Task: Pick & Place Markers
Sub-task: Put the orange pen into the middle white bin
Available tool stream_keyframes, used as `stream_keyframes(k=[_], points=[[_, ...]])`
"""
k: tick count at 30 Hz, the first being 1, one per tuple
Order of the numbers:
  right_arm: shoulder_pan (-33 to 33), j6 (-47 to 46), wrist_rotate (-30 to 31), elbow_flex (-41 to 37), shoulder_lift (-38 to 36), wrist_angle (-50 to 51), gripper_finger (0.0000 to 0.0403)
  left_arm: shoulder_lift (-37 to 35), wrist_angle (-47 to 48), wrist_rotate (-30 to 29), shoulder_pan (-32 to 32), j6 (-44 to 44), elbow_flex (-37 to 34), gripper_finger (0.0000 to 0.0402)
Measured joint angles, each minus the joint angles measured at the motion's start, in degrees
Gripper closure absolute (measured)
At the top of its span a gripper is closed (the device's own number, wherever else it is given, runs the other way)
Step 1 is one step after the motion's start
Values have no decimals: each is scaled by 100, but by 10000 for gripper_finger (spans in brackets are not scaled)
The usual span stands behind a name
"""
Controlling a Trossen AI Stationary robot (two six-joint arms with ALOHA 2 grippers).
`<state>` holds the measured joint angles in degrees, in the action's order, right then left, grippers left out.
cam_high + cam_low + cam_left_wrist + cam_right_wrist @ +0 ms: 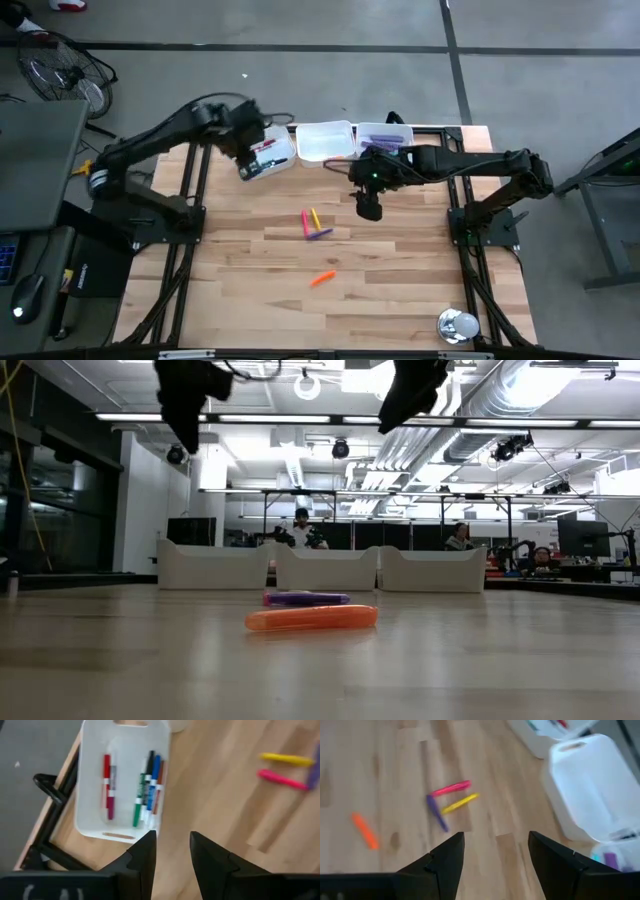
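No text, label, brand, number or sign can be read in any of the four views. The markers [146, 790] lying in the left white tray [90, 827] carry dark printing on their white barrels, but it is too blurred to make out. At the lower edge of the left wrist view, pale curved marks show on the dark body of the arm's own wrist, and they cannot be deciphered either.
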<state>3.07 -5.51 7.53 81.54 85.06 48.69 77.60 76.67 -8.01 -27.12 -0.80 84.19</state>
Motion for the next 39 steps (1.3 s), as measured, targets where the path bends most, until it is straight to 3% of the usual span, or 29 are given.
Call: stream_keyframes(k=[7, 14, 23, 30, 39], points=[[-627, 300, -166, 2, 49, -119, 194, -1462, -124, -156, 1007, -1362, -1239, 286], [-1050, 150, -203, 2, 460, -726, 194, -2580, -876, -225, 2193, -2806, -2440, 286], [-1371, -202, -955, 4, 1410, -1267, 194, -2651, -1987, -453, 3732, -3590, -3263, 286], [-1728, -337, -1201, 26, 2021, -1447, 194, -2570, -2669, -1087, 4879, -4255, -3695, 286], [-2114, -440, -1108, 28, 2623, -2026, 194, -2570, -3076, -1592, 5634, -4763, -3970, 286]])
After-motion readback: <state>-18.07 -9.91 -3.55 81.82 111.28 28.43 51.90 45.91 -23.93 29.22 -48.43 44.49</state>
